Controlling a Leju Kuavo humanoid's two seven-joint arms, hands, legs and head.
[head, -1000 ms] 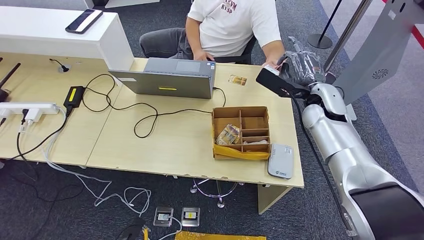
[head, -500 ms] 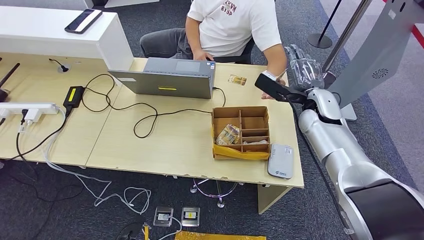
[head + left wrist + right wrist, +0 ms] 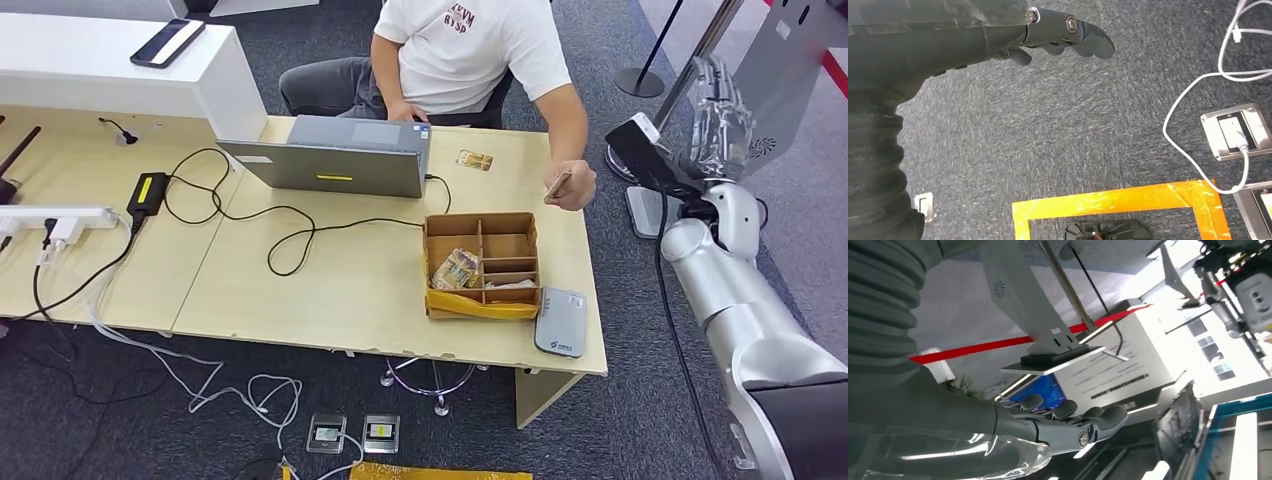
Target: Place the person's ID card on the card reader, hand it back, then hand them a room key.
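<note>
On wooden table (image 3: 330, 290): laptop (image 3: 335, 157), compartment box (image 3: 483, 262); grey carpet (image 3: 130, 420).

Right arm (image 3: 730, 300) silver, glossy, rounded segments — black cable running along it to a black wrist camera block just behind the right hand (image 3: 718, 110), clear-shelled over dark grey fingers; left hand (image 3: 1068, 35) dark grey, silver screw heads.

Card reader (image 3: 561, 323) right of divided box (image 3: 484, 265) on table (image 3: 330, 280); laptop (image 3: 335, 155) behind; person (image 3: 470, 50) beyond.
</note>
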